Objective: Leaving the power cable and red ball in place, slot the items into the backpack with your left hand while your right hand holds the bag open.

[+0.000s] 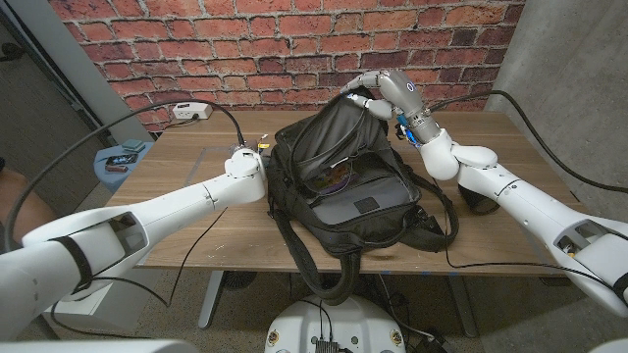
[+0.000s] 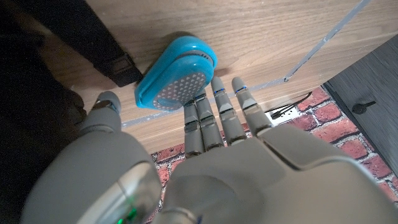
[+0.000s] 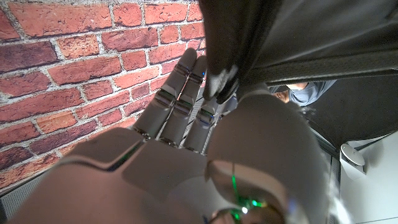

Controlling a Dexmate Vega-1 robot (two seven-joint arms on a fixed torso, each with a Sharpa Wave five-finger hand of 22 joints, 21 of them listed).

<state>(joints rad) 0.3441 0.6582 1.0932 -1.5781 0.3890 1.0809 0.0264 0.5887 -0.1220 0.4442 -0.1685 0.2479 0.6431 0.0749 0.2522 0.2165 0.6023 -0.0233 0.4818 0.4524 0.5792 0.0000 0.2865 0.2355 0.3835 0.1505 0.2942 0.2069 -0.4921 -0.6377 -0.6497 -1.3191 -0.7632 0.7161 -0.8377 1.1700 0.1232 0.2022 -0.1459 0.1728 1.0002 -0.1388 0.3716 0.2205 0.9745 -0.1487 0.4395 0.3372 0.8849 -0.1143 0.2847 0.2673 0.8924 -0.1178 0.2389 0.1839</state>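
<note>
A black backpack (image 1: 343, 186) lies in the middle of the wooden table (image 1: 186, 221) with its main pocket gaping. My right hand (image 1: 388, 93) pinches the bag's upper edge at the far side and lifts it; the black fabric (image 3: 298, 37) sits between its fingers (image 3: 180, 93) and thumb. My left hand (image 1: 245, 165) is just left of the bag, low over the table. Its fingers (image 2: 217, 118) are spread and reach to the rim of a blue oval case (image 2: 177, 74) with a grey dotted face. The case lies on the wood beside a bag strap (image 2: 93, 43).
A white power strip (image 1: 191, 111) sits at the table's far left, and its black cable (image 1: 234, 123) runs off to the left. A small yellow thing (image 1: 263, 142) lies behind my left hand. A blue side table (image 1: 123, 157) stands off the left edge. Straps (image 1: 324, 279) hang over the front edge.
</note>
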